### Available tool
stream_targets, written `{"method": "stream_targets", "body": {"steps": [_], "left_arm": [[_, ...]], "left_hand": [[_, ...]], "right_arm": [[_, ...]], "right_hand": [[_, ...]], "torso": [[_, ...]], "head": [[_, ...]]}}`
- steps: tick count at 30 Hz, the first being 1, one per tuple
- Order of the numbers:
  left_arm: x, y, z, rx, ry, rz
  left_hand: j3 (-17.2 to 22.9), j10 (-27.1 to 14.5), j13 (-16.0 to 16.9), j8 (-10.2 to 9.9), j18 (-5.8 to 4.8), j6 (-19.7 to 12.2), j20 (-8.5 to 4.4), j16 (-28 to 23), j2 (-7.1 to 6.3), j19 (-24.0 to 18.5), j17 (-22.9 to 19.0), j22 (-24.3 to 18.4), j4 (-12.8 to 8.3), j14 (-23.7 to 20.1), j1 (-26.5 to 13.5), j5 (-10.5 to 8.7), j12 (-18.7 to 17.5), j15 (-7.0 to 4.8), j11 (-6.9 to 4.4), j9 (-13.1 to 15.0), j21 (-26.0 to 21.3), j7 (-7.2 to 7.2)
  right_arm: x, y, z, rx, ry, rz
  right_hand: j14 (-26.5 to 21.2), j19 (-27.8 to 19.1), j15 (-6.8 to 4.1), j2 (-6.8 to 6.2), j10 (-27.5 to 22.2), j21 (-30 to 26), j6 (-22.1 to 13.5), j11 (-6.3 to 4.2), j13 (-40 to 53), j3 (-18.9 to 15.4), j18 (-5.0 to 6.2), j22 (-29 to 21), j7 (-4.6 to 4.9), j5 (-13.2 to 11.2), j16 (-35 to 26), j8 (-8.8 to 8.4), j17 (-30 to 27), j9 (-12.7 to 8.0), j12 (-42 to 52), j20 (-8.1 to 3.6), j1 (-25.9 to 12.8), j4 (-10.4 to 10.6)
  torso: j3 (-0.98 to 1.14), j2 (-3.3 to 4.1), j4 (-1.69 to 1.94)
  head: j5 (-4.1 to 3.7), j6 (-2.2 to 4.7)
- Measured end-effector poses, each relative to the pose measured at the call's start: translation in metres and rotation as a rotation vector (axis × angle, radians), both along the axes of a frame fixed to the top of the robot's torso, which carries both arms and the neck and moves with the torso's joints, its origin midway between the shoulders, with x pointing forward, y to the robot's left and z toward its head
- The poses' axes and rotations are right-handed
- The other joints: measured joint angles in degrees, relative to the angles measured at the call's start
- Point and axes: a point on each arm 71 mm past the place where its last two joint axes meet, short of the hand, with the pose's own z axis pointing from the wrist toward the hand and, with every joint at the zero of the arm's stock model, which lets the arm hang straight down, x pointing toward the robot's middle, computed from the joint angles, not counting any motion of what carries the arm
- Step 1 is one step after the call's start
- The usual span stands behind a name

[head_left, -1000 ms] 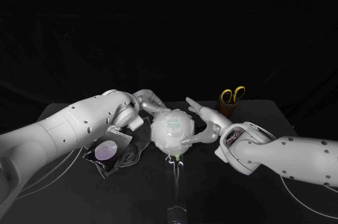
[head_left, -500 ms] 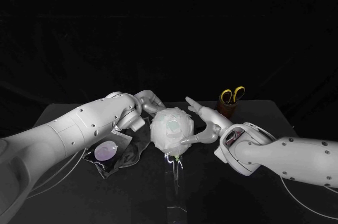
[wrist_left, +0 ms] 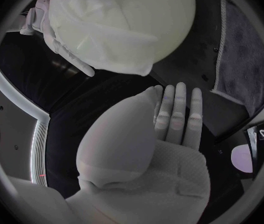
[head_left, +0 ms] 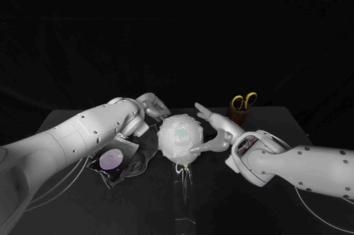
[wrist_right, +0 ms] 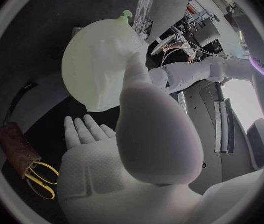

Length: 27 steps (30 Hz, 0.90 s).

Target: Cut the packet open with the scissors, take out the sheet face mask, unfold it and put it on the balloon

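Observation:
The pale balloon (head_left: 179, 137) stands on a clear stand (head_left: 183, 191) mid-table, with the white sheet mask (wrist_left: 91, 25) draped over it. My left hand (head_left: 153, 106) hovers partly closed just behind the balloon on its left, apart from it; its fingers (wrist_left: 177, 112) are loosely curled. My right hand (head_left: 214, 128) is at the balloon's right side. Its thumb (wrist_right: 134, 67) touches the mask-covered balloon (wrist_right: 97, 69) while the other fingers (wrist_right: 82, 129) are spread and hold nothing. The cut packet (head_left: 110, 159) lies on the table at the left.
A dark cloth (head_left: 141, 161) lies beside the packet, under my left arm. The yellow-handled scissors (head_left: 243, 100) stand in a brown holder (head_left: 237, 113) at the back right, behind my right hand. The table's edges lie at the far left and far right.
My left hand has drawn back a little from the top of the balloon and no longer touches it. My right hand stays at the balloon's side.

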Motion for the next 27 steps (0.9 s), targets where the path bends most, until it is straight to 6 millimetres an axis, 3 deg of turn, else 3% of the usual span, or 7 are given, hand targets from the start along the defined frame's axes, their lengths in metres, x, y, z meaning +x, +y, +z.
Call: {"method": "stream_targets", "body": {"steps": [7,10,16,22,24,26,27], "left_arm": [[0.002,0.031,0.004,-0.093,-0.014,0.085],[-0.003,0.041,0.006,-0.147,-0.005,0.101],[-0.014,0.058,0.009,-0.237,0.008,0.124],[-0.031,0.085,0.012,-0.321,0.001,0.162],[-0.039,0.094,0.012,-0.344,0.000,0.172],[-0.048,0.104,0.012,-0.365,0.000,0.184],[-0.052,0.108,0.011,-0.372,0.001,0.187]], "left_hand": [[-0.6,-1.4,0.0,-0.4,-0.64,-1.4,0.37,-1.9,-4.75,-5.5,0.0,-1.2,0.6,-2.6,-7.7,-0.18,-0.3,1.13,1.37,-0.2,-2.3,1.24],[-1.5,-2.1,0.0,-1.1,-3.30,-2.1,0.50,-3.1,-5.81,-13.7,-0.5,-2.7,0.4,-4.8,-10.4,-0.18,-0.3,1.65,1.67,-0.6,-5.2,1.66],[-2.0,-3.0,0.0,-1.5,-3.63,-2.8,0.42,-4.1,-6.95,-17.0,-1.0,-3.3,0.5,-6.4,-11.5,-0.18,-0.3,2.36,1.94,-1.0,-6.0,1.89],[-2.5,-3.4,0.0,-1.5,-3.64,-2.8,0.38,-4.1,-7.31,-12.0,-1.0,-2.7,0.4,-6.3,-11.9,-0.18,-0.3,2.20,1.95,-1.1,-5.3,1.89],[-2.6,-3.4,0.0,-1.5,-3.61,-2.8,0.18,-3.6,-7.31,-6.8,-0.8,-1.9,0.2,-5.3,-11.9,-0.18,-0.3,1.90,1.95,-1.1,-3.4,1.89],[-2.8,-3.4,0.1,-1.5,-1.71,-2.7,-0.20,-2.3,-7.31,-1.9,-0.3,-0.7,0.1,-3.4,-11.9,-0.18,0.1,1.38,1.92,-1.3,-0.7,1.83],[-2.8,-3.1,0.1,-1.5,-0.79,-2.5,-0.47,-1.8,-7.31,-0.1,0.0,-0.3,0.1,-2.6,-11.9,-0.18,0.1,1.21,1.68,-1.3,0.3,1.66]], "right_arm": [[-0.005,-0.006,0.004,0.053,-0.011,0.035],[-0.008,-0.011,0.006,0.086,-0.005,0.046],[-0.015,-0.025,0.008,0.162,0.037,0.038],[-0.022,-0.043,0.010,0.239,0.091,0.001],[-0.024,-0.052,0.010,0.257,0.106,-0.021],[-0.026,-0.062,0.010,0.273,0.121,-0.048],[-0.027,-0.065,0.009,0.278,0.129,-0.057]], "right_hand": [[-1.2,-1.1,0.21,-0.75,-0.7,-0.2,0.0,-0.10,-0.1,-3.7,-0.01,-0.9,0.00,0.0,0.0,0.00,-0.3,0.1,0.0,-0.23,-0.8,0.0],[-2.1,-1.3,0.18,-0.76,-1.5,-0.2,0.4,0.13,-0.1,-4.1,-0.03,-1.0,-0.01,0.0,-0.2,0.00,-0.4,0.2,0.0,-0.18,-1.3,0.1],[-2.3,-1.3,0.31,-0.18,-1.6,-0.2,1.1,0.22,-0.1,-3.7,-0.36,-1.0,-0.02,0.0,-0.2,0.22,-0.4,0.5,0.0,-0.19,-1.9,-0.1],[1.0,-0.4,-0.14,3.76,2.4,-0.2,6.4,0.15,0.2,-0.6,-0.38,-0.2,0.33,0.0,0.4,2.50,0.2,2.4,0.4,-0.13,-1.7,-0.1],[7.1,2.6,-0.99,7.56,6.6,0.9,12.6,-0.64,0.7,1.7,-0.38,1.6,0.64,0.0,2.4,5.24,1.5,4.5,1.4,-0.21,-1.5,-0.3],[19.1,12.6,-2.43,12.41,15.7,4.4,21.2,-1.78,1.6,3.7,0.73,6.7,1.27,0.0,6.7,8.97,3.8,7.1,3.5,-0.33,-1.4,-0.7],[21.6,15.2,-2.74,13.05,18.2,5.4,22.9,-2.01,1.9,3.8,1.21,7.9,1.45,0.0,7.6,9.76,4.2,7.6,4.0,-0.30,-1.4,-0.8]], "torso": [[0.02,-0.10,0.04],[0.02,-0.12,0.04],[-0.01,-0.10,0.02],[-0.04,-0.10,-0.02],[-0.04,-0.10,-0.02],[-0.05,-0.10,0.01],[-0.04,-0.10,0.01]], "head": [[-0.02,0.11],[-0.13,0.08],[-0.65,0.17],[-1.19,0.02],[-1.41,-0.06],[-1.62,-0.24],[-1.70,-0.31]]}}
